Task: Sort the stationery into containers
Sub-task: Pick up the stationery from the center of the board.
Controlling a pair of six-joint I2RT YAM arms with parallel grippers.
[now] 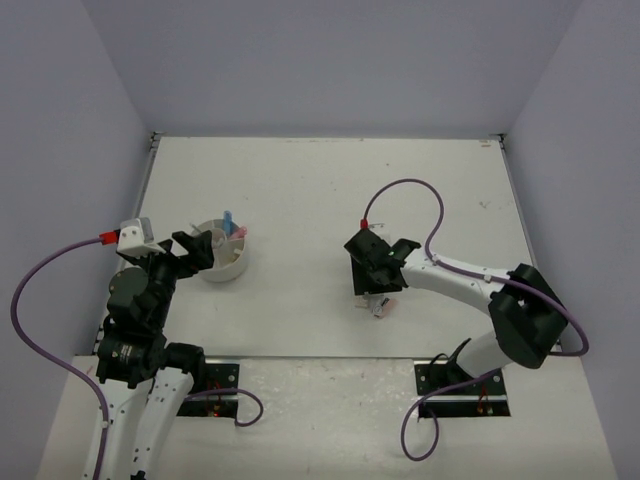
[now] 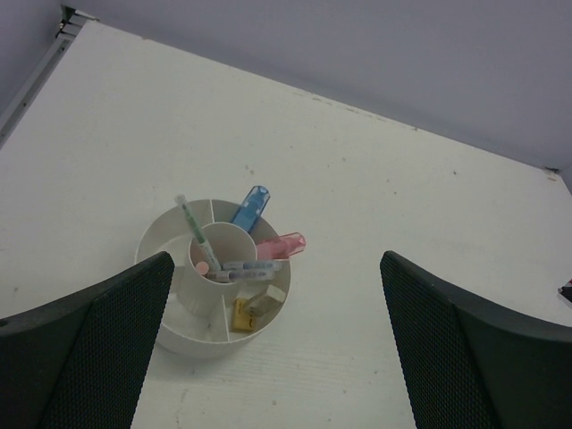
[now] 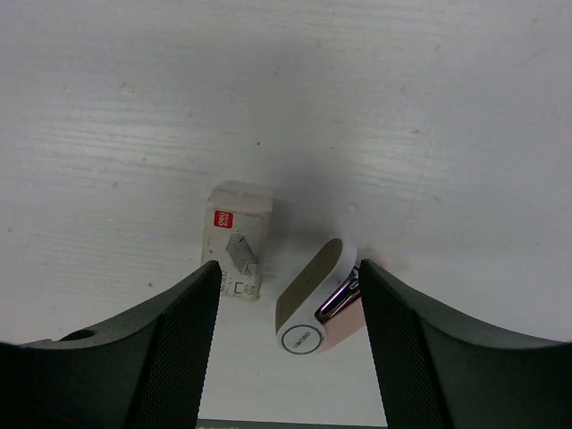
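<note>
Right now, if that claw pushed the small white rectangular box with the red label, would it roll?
Probably slide, not roll: the small white rectangular box lies flat on the white table, showing flat faces and square corners. Being small, it is likely light, so an off-centre nudge might spin it. Its printed face looks smooth, perhaps slippery to pinch.

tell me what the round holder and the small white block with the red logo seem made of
Round holder: likely moulded plastic, matte off-white, with thin even walls and dividers. White block: probably a printed cardboard box of staples, dull, soft-edged; can't be sure.
</note>
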